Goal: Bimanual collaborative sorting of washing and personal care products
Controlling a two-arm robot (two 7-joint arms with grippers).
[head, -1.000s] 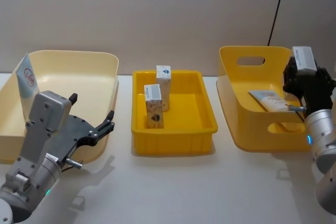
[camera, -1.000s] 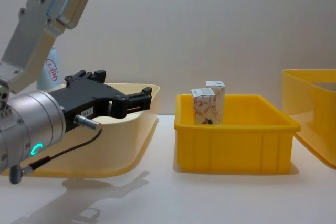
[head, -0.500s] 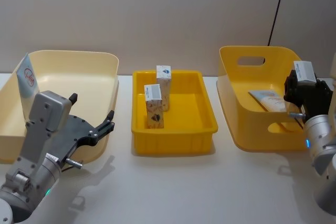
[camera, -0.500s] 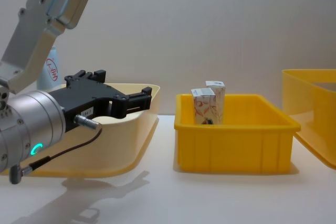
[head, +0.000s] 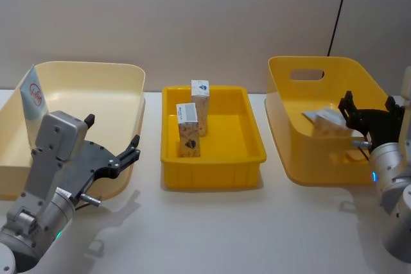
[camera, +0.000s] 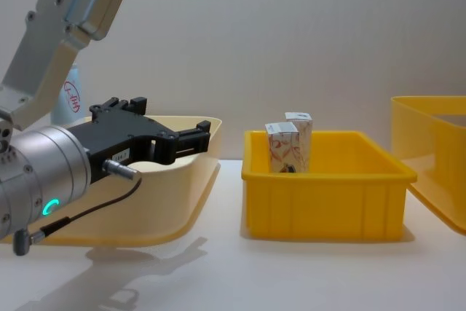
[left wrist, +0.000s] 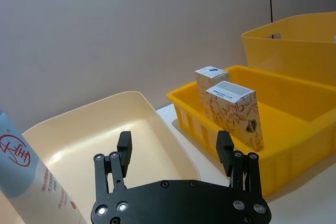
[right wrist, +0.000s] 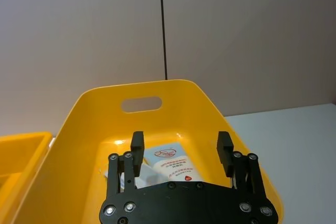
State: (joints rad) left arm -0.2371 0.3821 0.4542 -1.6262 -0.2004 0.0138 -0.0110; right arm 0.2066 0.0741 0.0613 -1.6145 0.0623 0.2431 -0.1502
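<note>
Both claws gape empty: right claw (right wrist: 181, 153) over tube (right wrist: 170, 162), left claw (left wrist: 174, 152) level.

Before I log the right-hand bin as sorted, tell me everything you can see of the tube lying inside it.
The tube is flat, white to pale, plastic-looking, with a small red logo and lines of red print on its face. It lies tilted on the floor of the orange-yellow handled bin, its lower end hidden behind the right gripper, which is open near it and not gripping it.
</note>
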